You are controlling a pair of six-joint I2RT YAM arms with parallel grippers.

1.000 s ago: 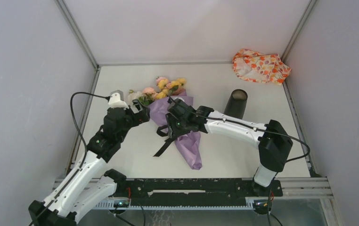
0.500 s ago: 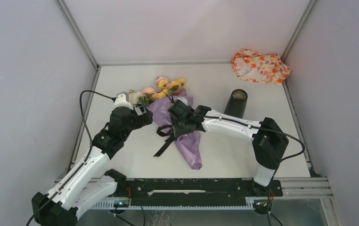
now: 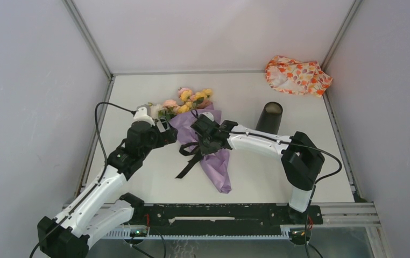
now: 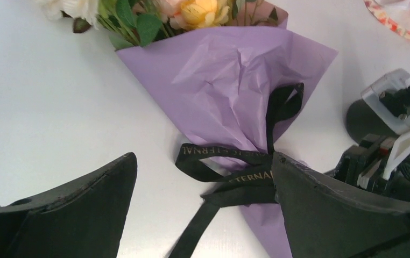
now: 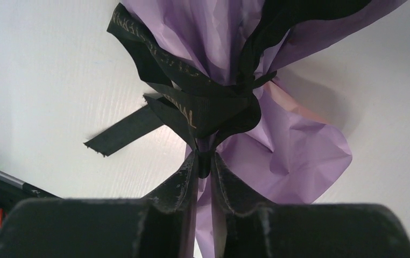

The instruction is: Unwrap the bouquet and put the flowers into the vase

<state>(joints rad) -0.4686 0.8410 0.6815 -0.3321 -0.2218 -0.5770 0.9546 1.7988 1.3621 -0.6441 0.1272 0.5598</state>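
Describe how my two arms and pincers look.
The left arm and right arm have white shells with black joints, and a black cable loops off each. The left pincer and right pincer each end in two matte black, wedge-shaped fingers with scuffed edges. A white camera block tops the right wrist.

Bouquet (image 3: 217,167): wrapping paper (image 4: 219,80) lilac, a pale pink sheet showing at its edges; ribbon (image 4: 224,156) black with gold capital lettering; flowers (image 3: 192,99) yellow, pink, peach and cream, leaves green; vase (image 3: 270,119) matte black; cloth bundle (image 3: 298,76) white with orange and yellow print; table (image 3: 256,177) plain white; arms (image 3: 256,142) white, joints black; walls (image 3: 30,107) pale grey.
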